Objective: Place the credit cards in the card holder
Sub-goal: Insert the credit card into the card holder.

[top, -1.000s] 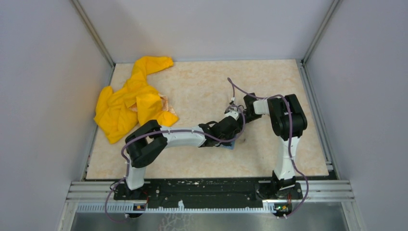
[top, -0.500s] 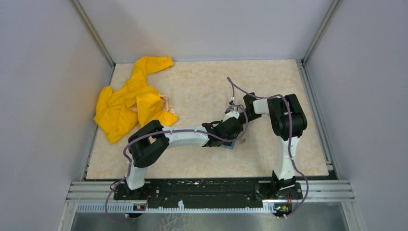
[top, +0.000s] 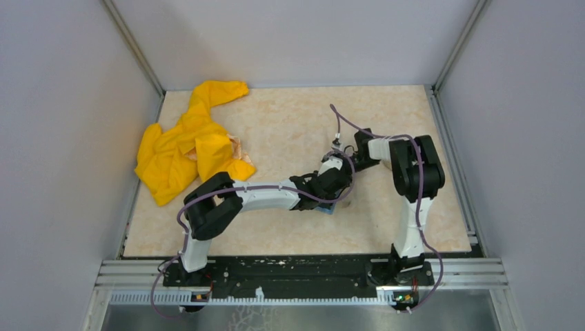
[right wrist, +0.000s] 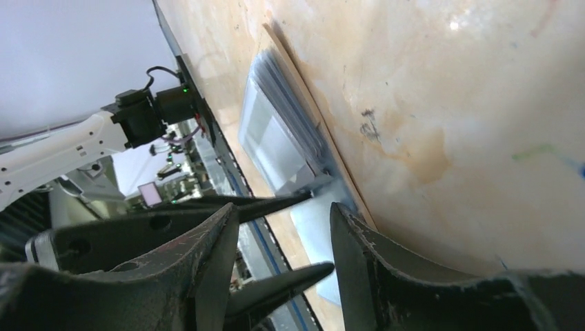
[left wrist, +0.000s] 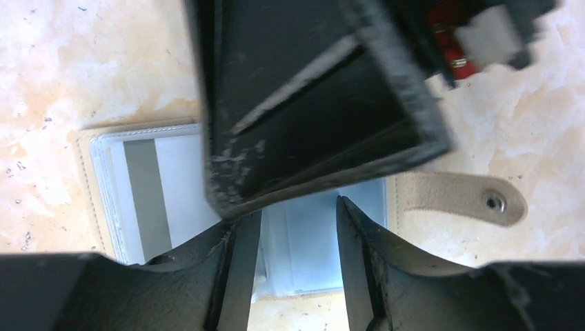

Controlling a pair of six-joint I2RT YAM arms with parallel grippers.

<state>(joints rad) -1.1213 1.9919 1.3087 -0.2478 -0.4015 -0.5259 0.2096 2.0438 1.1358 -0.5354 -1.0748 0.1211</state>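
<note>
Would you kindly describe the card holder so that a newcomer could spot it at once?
On the beige marbled table, look right of centre, where the left arm and right arm meet, well away from the yellow cloth. The card holder lies open flat there, tan-edged with clear bluish sleeves; its tan snap strap sets it apart.

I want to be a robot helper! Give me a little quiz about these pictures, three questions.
1. True or false: the card holder lies open on the table.
2. What colour is the crumpled cloth? A red, B yellow, C green.
3. Fill in the gap: the left gripper and the right gripper both have their jaws ____ (open or shut).
Key: 1 true; 2 B; 3 open.
</note>
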